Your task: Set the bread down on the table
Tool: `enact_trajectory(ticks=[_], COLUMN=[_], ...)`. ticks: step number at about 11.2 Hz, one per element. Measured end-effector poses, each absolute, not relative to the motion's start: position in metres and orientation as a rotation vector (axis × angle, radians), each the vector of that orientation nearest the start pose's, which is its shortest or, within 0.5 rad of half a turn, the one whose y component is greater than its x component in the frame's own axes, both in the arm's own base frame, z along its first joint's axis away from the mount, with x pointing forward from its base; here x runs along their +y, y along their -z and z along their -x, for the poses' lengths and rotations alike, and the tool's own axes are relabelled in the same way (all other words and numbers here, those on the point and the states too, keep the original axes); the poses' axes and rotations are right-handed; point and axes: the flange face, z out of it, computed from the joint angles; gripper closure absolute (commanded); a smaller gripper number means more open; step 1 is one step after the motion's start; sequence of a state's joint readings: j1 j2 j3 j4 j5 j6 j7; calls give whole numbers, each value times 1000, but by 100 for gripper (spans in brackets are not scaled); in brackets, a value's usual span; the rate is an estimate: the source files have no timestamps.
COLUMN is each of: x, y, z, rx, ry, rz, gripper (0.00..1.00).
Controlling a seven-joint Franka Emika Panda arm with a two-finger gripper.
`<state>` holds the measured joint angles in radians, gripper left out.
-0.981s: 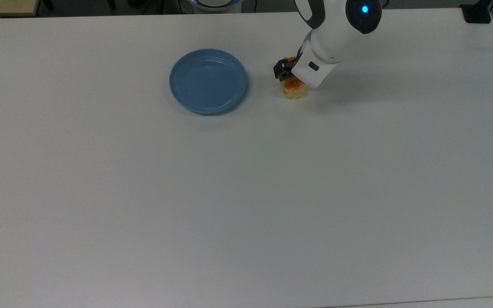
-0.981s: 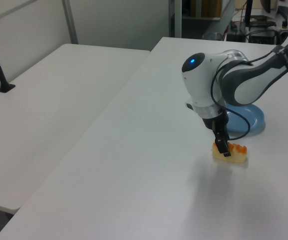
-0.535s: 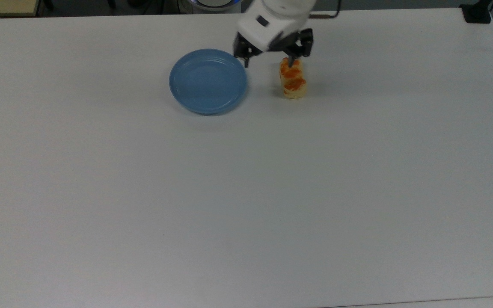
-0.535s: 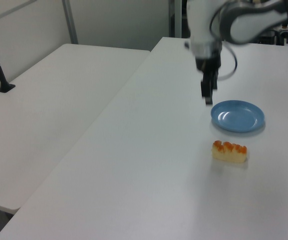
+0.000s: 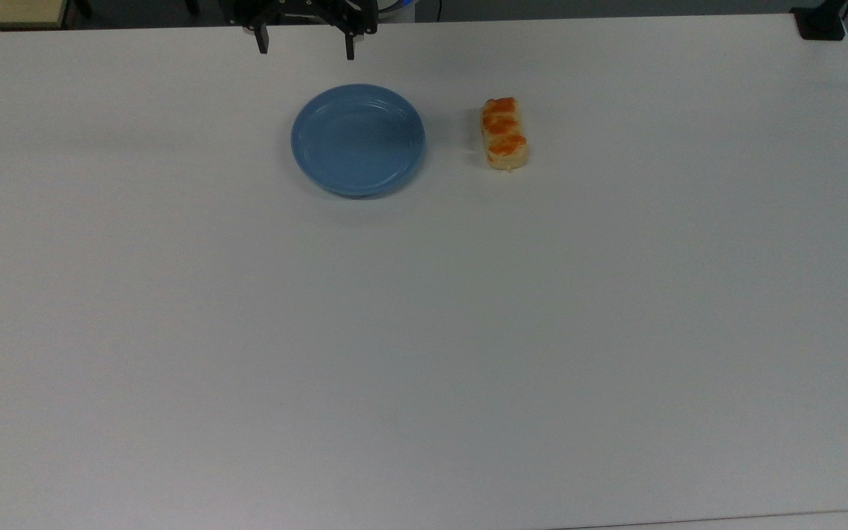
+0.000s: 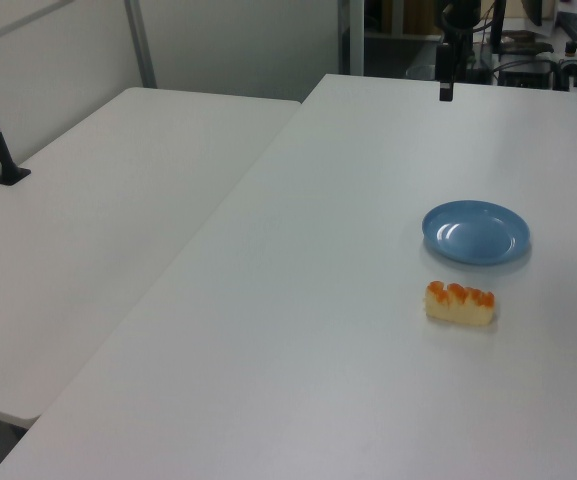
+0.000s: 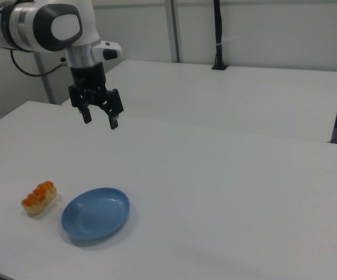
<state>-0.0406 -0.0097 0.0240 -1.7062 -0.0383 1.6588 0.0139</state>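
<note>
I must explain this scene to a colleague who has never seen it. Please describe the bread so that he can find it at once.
Start from the large white table and find the round blue plate near its far edge in the top view. The bread lies flat on the bare tabletop at the top view's right of the plate, not touching it. It is a small oblong pale-yellow loaf with orange-red glazed patches on top.

Smooth matt white worktop (image 5: pixel 424 331). Glossy blue plate (image 5: pixel 358 140), plastic-looking, with a light sheen. Soft pale bread (image 5: pixel 504 134) with shiny orange glaze; hand (image 7: pixel 100 117) of dull black plastic.
</note>
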Motion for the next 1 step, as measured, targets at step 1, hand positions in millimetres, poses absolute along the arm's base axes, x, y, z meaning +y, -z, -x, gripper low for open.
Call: enact_trajectory(ticks=[1], x=[-14], y=[-571], z=[-555], rx=[46], ry=[-66], rz=[3179], gripper=[0])
